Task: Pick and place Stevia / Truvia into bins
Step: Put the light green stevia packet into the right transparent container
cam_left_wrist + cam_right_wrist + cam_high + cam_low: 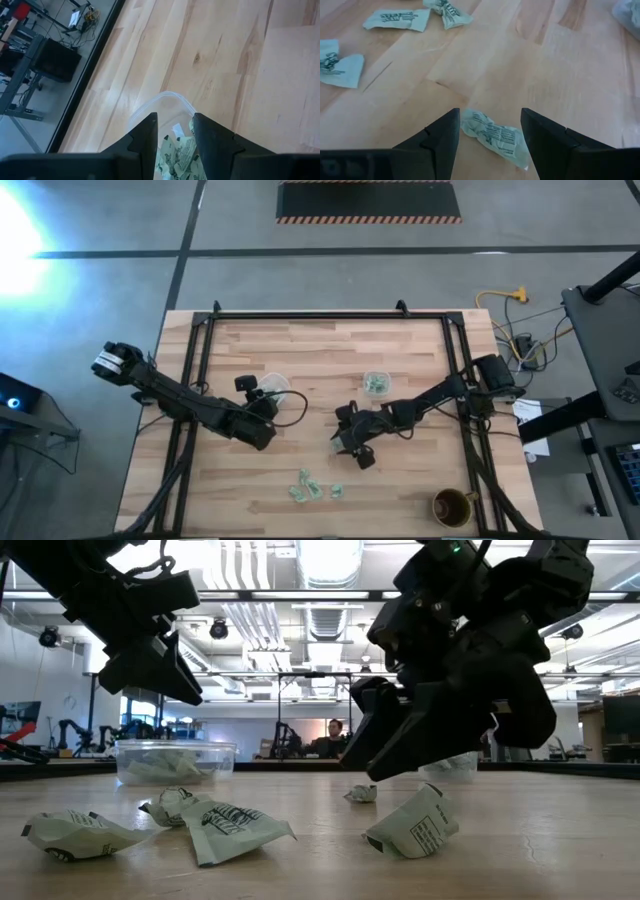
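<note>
Several green-and-white Stevia packets (312, 488) lie crumpled near the table's front edge. One more packet (495, 136) lies crumpled on the wood between the fingers of my open right gripper (490, 131), which stand either side of it without touching. This gripper is at mid-table (345, 448). The left bin (167, 99) is a clear tub with packets (177, 152) inside. My left gripper (175, 132) hangs open just above its near rim (268, 402). The right bin (376, 383) also holds packets.
A round brown cup (452, 506) stands at the front right corner. Black frame rails (190, 410) run along the table's left, right and far edges. Bare wood lies between the two bins and in front of the left arm. A person (335, 738) sits far behind the table.
</note>
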You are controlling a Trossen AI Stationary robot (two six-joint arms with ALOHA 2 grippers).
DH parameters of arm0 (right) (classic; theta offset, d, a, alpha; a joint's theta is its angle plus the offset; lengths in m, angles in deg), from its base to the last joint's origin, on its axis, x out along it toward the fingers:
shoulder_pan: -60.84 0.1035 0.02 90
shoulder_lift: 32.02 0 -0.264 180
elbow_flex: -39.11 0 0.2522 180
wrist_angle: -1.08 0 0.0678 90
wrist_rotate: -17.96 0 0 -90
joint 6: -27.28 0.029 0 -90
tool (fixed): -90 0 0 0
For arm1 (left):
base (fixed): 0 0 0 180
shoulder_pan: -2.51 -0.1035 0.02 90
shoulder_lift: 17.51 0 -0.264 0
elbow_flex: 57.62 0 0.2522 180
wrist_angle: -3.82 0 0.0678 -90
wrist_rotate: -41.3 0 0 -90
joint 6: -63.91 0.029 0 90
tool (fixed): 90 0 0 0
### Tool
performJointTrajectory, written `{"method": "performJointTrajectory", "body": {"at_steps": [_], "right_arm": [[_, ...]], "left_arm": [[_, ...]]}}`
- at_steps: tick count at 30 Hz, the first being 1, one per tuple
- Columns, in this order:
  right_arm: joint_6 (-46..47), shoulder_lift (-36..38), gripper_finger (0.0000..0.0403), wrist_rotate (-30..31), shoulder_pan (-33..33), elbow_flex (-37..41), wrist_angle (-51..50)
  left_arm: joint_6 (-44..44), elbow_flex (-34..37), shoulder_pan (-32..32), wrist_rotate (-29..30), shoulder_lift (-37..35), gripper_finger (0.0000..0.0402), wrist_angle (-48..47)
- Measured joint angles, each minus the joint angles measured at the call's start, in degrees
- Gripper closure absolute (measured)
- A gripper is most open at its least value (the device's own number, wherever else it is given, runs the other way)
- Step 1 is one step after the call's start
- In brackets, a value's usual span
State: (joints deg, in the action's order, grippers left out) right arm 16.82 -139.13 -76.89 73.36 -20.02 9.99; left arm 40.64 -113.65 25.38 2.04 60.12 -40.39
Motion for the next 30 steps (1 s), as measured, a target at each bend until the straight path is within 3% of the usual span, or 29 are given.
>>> {"method": "performJointTrajectory", "body": {"at_steps": [18,30], "right_arm": [[-1.02,-2.68,0.0202,-0.3,0.07,-0.1,3.62],[0.2,-3.85,0.0202,-0.29,-0.2,-2.4,-2.19]], "left_arm": [[-0.04,0.02,0.02,-0.06,-0.03,0.0292,-0.01],[-0.07,0.17,0.07,0.07,-0.04,0.0292,0.01]]}}
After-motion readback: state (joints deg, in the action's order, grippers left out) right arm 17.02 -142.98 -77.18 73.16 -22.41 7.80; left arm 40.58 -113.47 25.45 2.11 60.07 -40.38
